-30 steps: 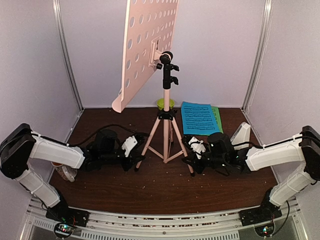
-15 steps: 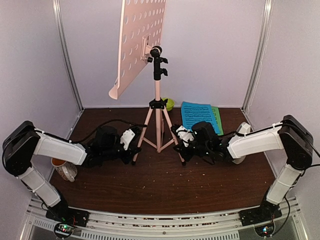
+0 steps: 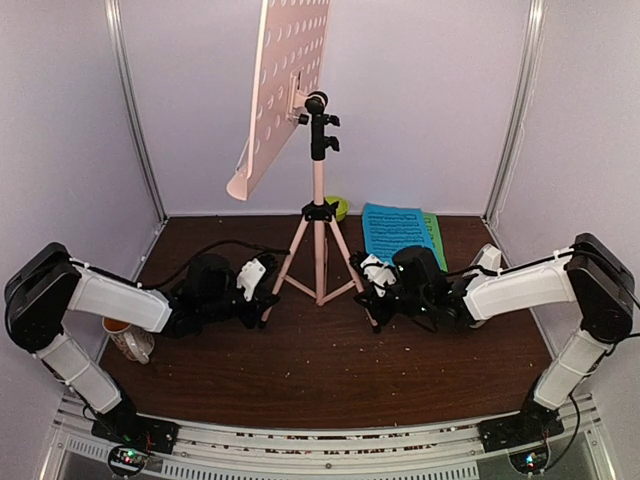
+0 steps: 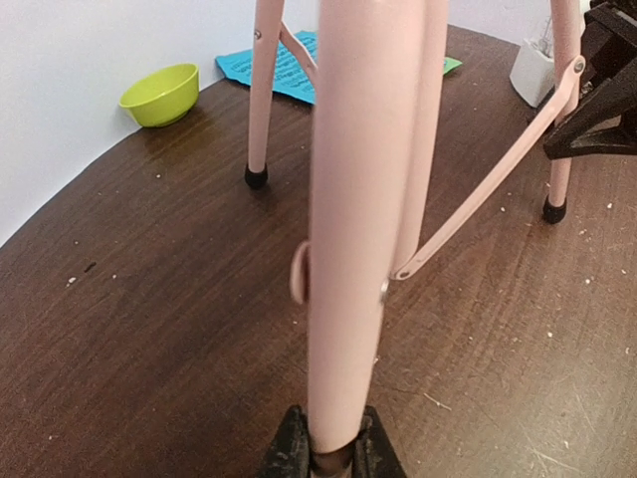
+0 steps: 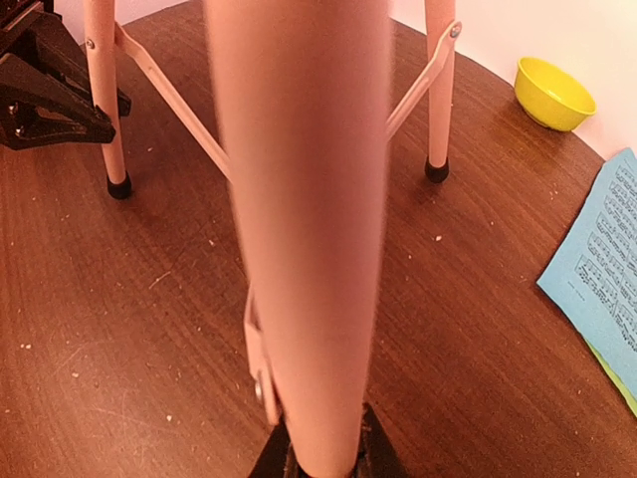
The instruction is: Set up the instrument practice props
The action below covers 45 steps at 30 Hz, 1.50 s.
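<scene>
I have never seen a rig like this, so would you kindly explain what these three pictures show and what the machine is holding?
The machine is two robot arms bolted at the near edge of a brown table, each ending in a two-finger gripper. The wide picture comes from a fixed camera above and behind the arms. The other two come from a camera on each wrist, looking along its own fingers.

On the table stands a pink music stand on tripod legs. Behind it a blue music sheet lies over a green sheet, with a lime-green bowl to their left. A mug sits at the far left.

The left gripper is shut on one front leg of the stand near its foot, and the right gripper on the other.
</scene>
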Tool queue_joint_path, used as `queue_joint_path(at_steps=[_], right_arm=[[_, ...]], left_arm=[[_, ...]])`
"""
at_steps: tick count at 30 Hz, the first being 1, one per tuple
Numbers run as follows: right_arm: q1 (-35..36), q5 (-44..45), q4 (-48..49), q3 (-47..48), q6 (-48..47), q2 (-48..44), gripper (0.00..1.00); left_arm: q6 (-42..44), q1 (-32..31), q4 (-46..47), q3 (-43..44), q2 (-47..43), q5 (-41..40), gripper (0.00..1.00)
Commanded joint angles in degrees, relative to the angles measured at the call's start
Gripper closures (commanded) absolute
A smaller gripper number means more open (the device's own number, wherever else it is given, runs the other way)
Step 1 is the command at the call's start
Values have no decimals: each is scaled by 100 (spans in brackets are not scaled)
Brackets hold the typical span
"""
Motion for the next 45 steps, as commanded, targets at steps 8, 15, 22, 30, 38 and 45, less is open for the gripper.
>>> queue_joint_path(at_steps=[8,15,22,30,38,45], right_arm=[[-405,481,-532,-885,569,-592,100],[-401,251,-477,-251,519,-47,100],[-402,231,-625,641,406,545,100],[-627,322,-1027,294,162,238,100],[-911,395,-1428,-253,339,-568,100],[-920,444,-1489,-431,578,-677,100]], left_arm=[[-690,118,-537,-960,-276,-204,100],[-561,118,-433,-503,78,-25,100],[-314,127,-696,180,566,-83,100],[-604,145,-759,-203,350,-229,100],[-1008,145,-941,-753,-279,-371,100],[-1060,142,-1039,-1053,-516,-495,100]])
